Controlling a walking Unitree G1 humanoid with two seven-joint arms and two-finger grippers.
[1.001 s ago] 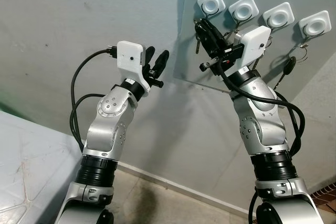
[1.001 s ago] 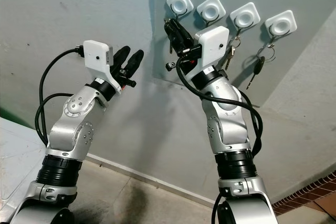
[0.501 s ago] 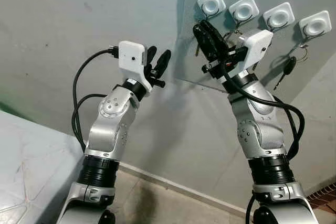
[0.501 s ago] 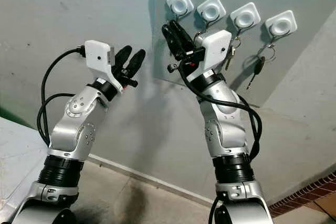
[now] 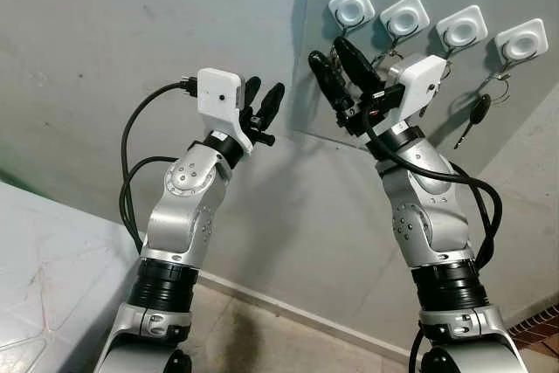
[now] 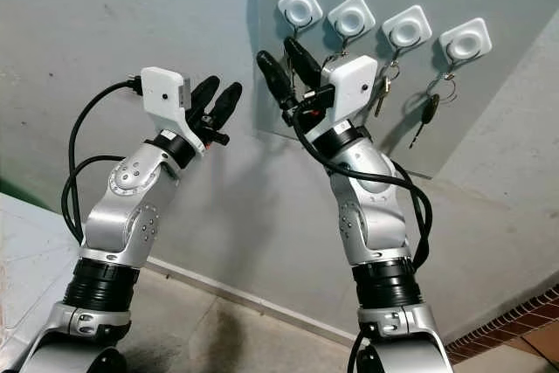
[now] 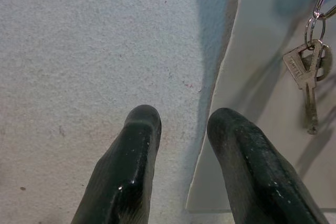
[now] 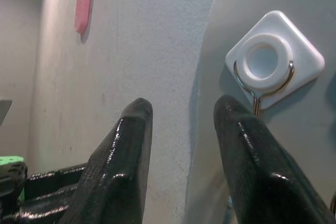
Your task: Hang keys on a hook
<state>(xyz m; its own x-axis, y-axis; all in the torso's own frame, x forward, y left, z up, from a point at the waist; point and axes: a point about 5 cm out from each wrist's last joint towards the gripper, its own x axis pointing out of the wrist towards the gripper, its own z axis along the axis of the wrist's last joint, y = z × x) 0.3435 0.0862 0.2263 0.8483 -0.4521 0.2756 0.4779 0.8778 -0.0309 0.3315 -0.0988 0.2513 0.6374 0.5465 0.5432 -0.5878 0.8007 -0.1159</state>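
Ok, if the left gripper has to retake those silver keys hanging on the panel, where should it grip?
Probably at the flat heads just under the ring. The silver keys hang with blades pointing down, lying close against the panel, so bring the open left gripper straight in from the front, one finger on each side edge of the heads. The thin blades offer less to pinch.

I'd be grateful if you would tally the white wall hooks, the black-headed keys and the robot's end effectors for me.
White hooks: 4
Black-headed key: 1
End effectors: 2, the left end effector and the right end effector
Total: 7
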